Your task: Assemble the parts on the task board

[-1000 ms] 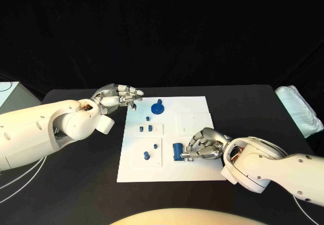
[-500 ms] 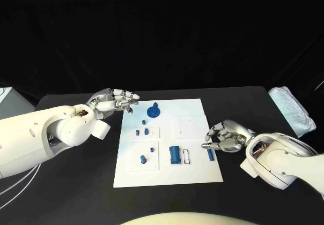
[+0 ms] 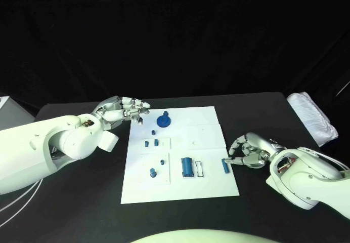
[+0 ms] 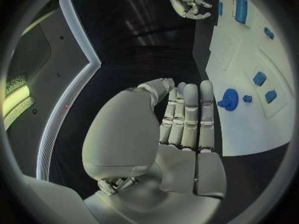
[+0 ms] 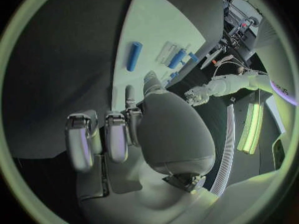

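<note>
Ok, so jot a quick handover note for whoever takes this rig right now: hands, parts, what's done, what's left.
Left hand: holds nothing, hovers at the task board's far left corner, beside the round blue disc.
Right hand: holds nothing, fingers loosely curled, just off the board's right edge.
Parts: the slim blue cylinder lies loose on the board near the right hand's fingers, apart from them. The wide blue cylinder sits mid-board. Small blue pieces sit on the left panels.
Done: hard to judge which parts are seated.
Left: the slim cylinder, at least, probably needs placing.
</note>
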Available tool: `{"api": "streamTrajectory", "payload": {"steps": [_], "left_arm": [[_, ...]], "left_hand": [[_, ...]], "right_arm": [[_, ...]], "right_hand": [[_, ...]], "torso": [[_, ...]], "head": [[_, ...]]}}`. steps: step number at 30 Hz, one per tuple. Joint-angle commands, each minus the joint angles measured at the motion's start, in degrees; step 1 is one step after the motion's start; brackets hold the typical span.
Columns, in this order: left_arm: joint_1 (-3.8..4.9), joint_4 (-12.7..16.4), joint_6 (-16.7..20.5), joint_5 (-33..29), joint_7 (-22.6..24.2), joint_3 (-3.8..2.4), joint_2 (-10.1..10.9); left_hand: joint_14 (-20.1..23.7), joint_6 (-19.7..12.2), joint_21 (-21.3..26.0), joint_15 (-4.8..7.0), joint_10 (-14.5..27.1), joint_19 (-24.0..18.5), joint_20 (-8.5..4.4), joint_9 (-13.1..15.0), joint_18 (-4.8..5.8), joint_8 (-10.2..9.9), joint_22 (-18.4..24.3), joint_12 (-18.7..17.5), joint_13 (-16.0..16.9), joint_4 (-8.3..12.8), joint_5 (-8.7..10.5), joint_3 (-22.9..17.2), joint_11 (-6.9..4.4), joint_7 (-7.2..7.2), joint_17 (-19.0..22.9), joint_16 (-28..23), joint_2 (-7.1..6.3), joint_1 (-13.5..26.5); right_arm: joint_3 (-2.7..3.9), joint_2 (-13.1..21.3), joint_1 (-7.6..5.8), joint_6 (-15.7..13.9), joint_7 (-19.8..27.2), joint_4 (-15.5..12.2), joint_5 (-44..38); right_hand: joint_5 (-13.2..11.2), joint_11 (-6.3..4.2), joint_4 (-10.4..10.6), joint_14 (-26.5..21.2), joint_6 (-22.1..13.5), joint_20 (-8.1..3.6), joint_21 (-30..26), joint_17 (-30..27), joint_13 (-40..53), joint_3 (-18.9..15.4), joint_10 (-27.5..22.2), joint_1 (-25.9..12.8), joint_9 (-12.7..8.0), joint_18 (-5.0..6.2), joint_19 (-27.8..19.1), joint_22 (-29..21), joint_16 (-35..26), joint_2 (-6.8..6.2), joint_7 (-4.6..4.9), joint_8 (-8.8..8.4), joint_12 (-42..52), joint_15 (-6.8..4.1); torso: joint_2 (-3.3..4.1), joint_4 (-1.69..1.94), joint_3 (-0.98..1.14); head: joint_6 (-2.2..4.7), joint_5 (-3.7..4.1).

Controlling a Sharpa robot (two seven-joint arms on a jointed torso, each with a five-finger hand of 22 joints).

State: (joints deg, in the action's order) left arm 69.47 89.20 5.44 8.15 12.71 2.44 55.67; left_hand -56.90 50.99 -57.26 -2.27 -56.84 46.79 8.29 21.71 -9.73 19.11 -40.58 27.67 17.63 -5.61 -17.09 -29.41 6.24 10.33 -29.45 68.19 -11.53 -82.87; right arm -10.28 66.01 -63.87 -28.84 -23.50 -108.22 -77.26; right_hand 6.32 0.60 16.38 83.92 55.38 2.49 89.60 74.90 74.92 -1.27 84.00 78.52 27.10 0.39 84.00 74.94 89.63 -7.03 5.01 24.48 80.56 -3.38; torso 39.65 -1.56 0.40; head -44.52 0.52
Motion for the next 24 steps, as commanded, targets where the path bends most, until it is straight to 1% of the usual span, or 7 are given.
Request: {"api": "streamTrajectory", "payload": {"steps": [1, 4, 6, 10, 19, 22, 24], "left_arm": [[-0.01, 0.2, -1.3, 0.1, 0.9, -0.02, -0.1], [-0.02, 0.3, -1.5, 0.1, 1.1, -0.02, 0.0], [-0.03, 0.3, -1.6, 0.1, 1.1, -0.02, 0.0], [-0.03, 0.4, -1.7, 0.1, 1.2, -0.02, 0.1], [-0.04, 0.4, -1.8, 0.1, 1.2, -0.02, 0.2], [-0.04, 0.4, -1.8, 0.1, 1.2, -0.02, 0.3], [-0.04, 0.4, -1.8, 0.1, 1.2, -0.02, 0.3]], "left_hand": [[0.2, -0.4, 0.2, -0.28, 0.5, 0.3, 0.14, 0.1, -0.8, 0.1, 0.0, 0.3, -0.1, 0.0, -0.12, 0.0, 0.0, -0.15, 0.0, -0.2, 0.38, -0.1], [0.2, -0.4, 0.2, -0.28, 0.5, 0.3, 0.14, 0.1, -0.8, 0.1, 0.0, 0.3, -0.1, 0.0, -0.12, 0.0, 0.0, -0.15, 0.0, -0.2, 0.38, -0.1], [0.2, -0.4, 0.2, -0.29, 0.5, 0.2, 0.15, 0.1, -0.79, 0.1, 0.0, 0.3, -0.1, -0.1, -0.1, 0.1, 0.01, -0.15, 0.0, -0.3, 0.32, 0.0], [0.2, -0.4, 0.2, -0.29, 0.5, 0.2, 0.15, 0.1, -0.79, 0.1, 0.0, 0.3, -0.1, -0.1, -0.1, 0.1, 0.01, -0.15, 0.0, -0.3, 0.32, 0.0], [0.2, -0.4, 0.2, -0.29, 0.5, 0.2, 0.15, 0.1, -0.79, 0.1, 0.0, 0.3, -0.1, -0.1, -0.1, 0.1, 0.01, -0.15, 0.0, -0.3, 0.32, 0.0], [0.2, -0.4, 0.2, -0.29, 0.5, 0.2, 0.15, 0.1, -0.79, 0.1, 0.0, 0.3, -0.1, -0.1, -0.1, 0.1, 0.01, -0.15, 0.0, -0.3, 0.32, 0.0], [0.2, -0.4, 0.2, -0.29, 0.5, 0.2, 0.15, 0.1, -0.79, 0.1, 0.0, 0.3, -0.1, -0.1, -0.1, 0.1, 0.01, -0.15, 0.0, -0.3, 0.32, 0.0]], "right_arm": [[-0.08, -1.1, 0.73, 1.8, -5.1, 0.3, -4.1], [-0.1, -2.0, 1.45, 2.8, -6.6, 0.6, -4.5], [-0.11, -2.4, 1.81, 3.2, -7.3, 0.9, -4.7], [-0.12, -3.0, 2.31, 3.8, -8.4, 1.2, -5.5], [-0.13, -4.3, 2.96, 5.9, -9.5, 1.7, -6.2], [-0.13, -4.8, 3.26, 6.5, -9.7, 1.8, -6.3], [-0.13, -5.1, 3.44, 7.0, -9.9, 1.9, -6.4]], "right_hand": [[-0.1, 0.01, 0.3, 6.1, 0.4, 0.28, 0.4, 15.1, 8.6, -0.1, 0.9, -1.0, -0.1, -0.39, 6.0, 15.1, 0.4, -0.23, -0.02, -0.4, 0.0, 0.2], [-0.1, 0.0, 0.3, 6.1, 0.5, 0.28, 0.4, 15.1, 8.6, -0.1, 0.9, -1.1, -0.2, -0.39, 6.0, 15.1, 0.4, -0.26, -0.03, -0.43, 0.0, 0.2], [-0.1, -0.01, 0.4, 6.1, 0.5, 0.27, 0.4, 15.1, 8.6, -0.1, 0.9, -1.3, -0.2, -0.39, 6.0, 15.1, 0.4, -0.28, -0.04, -0.47, 0.0, 0.19], [-0.1, -0.03, 0.4, 6.1, 0.6, 0.26, 0.4, 15.1, 8.5, -0.2, 0.9, -1.5, -0.2, -0.39, 6.0, 15.1, 0.4, -0.28, -0.06, -0.51, 0.0, 0.18], [-0.1, -0.07, 0.3, 6.1, 0.8, 0.24, 0.4, 15.1, 8.5, -0.2, 0.9, -1.7, -0.3, -0.39, 6.0, 15.1, 0.4, -0.24, -0.12, -0.51, 0.0, 0.15], [0.0, -0.13, 0.2, 6.1, 1.0, 0.22, 0.4, 15.1, 8.5, 0.0, 0.9, -1.6, -0.3, -0.39, 6.0, 15.1, 0.4, -0.13, -0.21, -0.5, -0.1, 0.11], [0.0, -0.29, -0.1, 6.1, 1.3, 0.11, 0.4, 15.1, 8.6, 0.7, 0.9, -0.4, -0.4, -0.39, 6.0, 15.1, 0.4, 0.18, -0.35, -0.69, -0.1, -0.03]], "torso": [[-0.04, -0.08, -0.04], [0.08, 0.12, 0.03], [0.1, 0.11, 0.04], [0.04, -0.04, -0.06], [0.01, 0.0, 0.01], [0.01, -0.01, -0.01], [0.0, -0.02, -0.03]], "head": [[-0.05, -0.07], [-0.1, -0.02], [-0.15, -0.04], [-0.27, -0.11], [-0.45, -0.15], [-0.5, -0.19], [-0.51, -0.2]]}}
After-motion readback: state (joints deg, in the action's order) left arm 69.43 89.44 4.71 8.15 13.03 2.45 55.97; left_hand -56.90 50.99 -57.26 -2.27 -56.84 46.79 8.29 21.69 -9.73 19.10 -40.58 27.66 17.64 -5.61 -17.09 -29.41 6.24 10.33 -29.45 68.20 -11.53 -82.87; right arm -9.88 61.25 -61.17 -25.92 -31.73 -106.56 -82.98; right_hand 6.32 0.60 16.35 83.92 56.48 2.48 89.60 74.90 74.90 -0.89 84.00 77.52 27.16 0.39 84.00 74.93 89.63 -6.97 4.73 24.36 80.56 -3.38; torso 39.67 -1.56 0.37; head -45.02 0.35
